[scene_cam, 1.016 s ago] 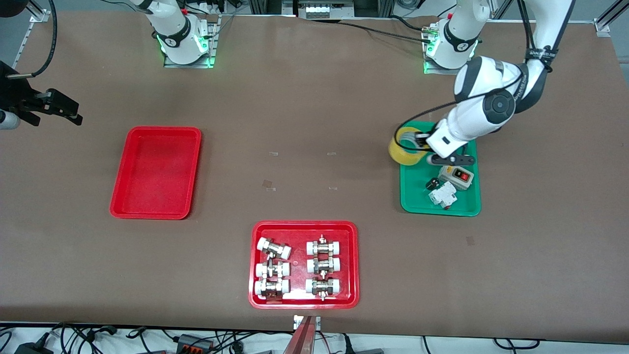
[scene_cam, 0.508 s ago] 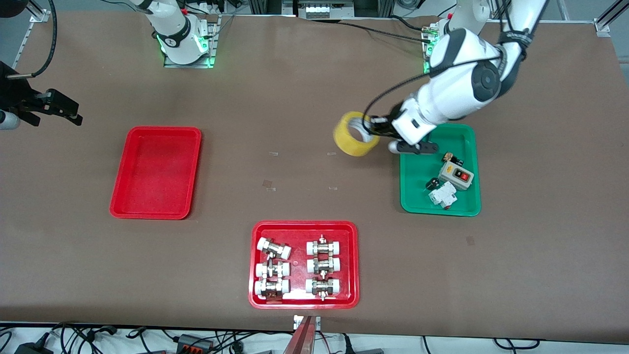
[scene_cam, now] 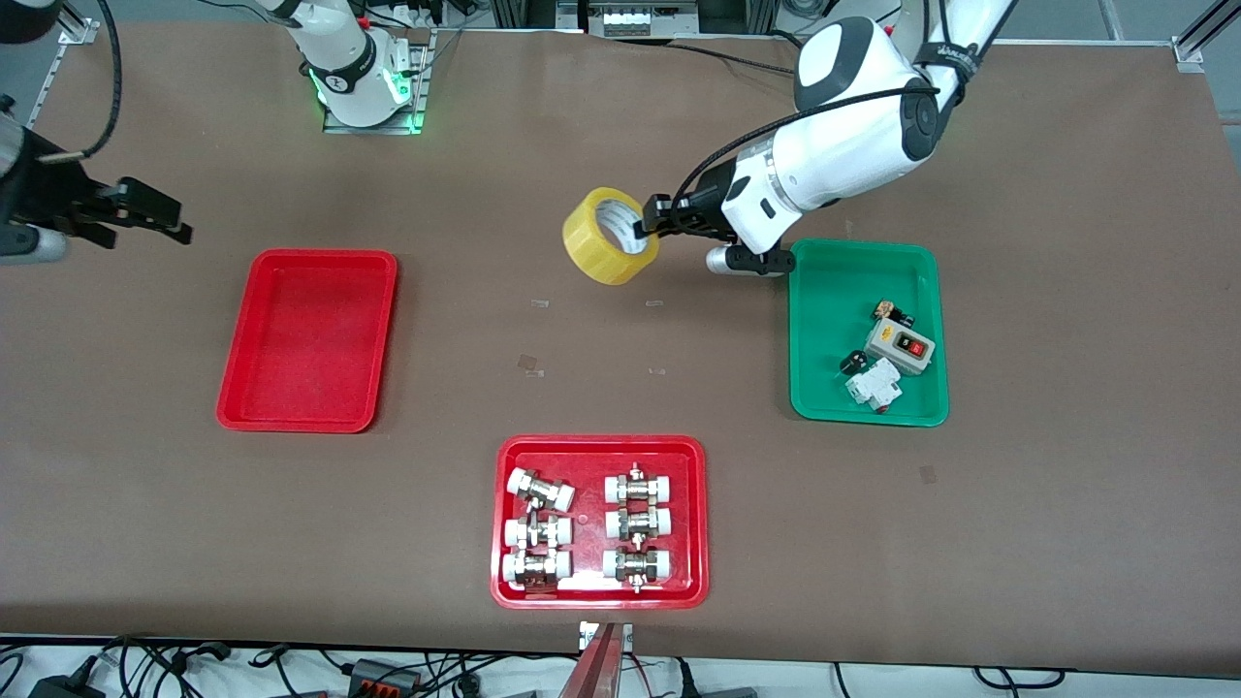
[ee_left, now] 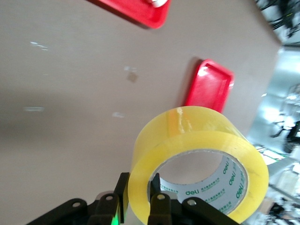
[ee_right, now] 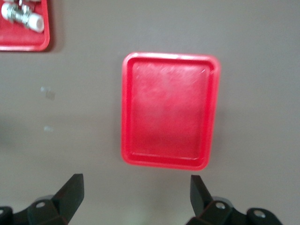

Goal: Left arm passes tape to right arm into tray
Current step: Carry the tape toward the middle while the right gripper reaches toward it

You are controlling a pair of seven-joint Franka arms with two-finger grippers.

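My left gripper [scene_cam: 648, 229] is shut on the yellow tape [scene_cam: 606, 237], with one finger inside the core and one outside the wall. It holds the roll in the air over the bare middle of the table. In the left wrist view the tape [ee_left: 197, 154] fills the space at my gripper [ee_left: 139, 187]. The plain red tray [scene_cam: 308, 339] lies empty toward the right arm's end and also shows in the right wrist view [ee_right: 168, 112]. My right gripper [scene_cam: 160, 218] hangs open and empty in the air beside that tray; its wrist view [ee_right: 136, 187] shows only table between the fingers.
A green tray [scene_cam: 824, 291] with a switch box and small parts lies at the left arm's end. A red tray of white-capped fittings [scene_cam: 591, 465] lies nearer the front camera, mid-table. Small tape marks dot the table's middle.
My left arm has lifted the tape off the green tray's corner and carried it toward the right arm's end, over mid-table. My right gripper has shifted slightly toward the table.
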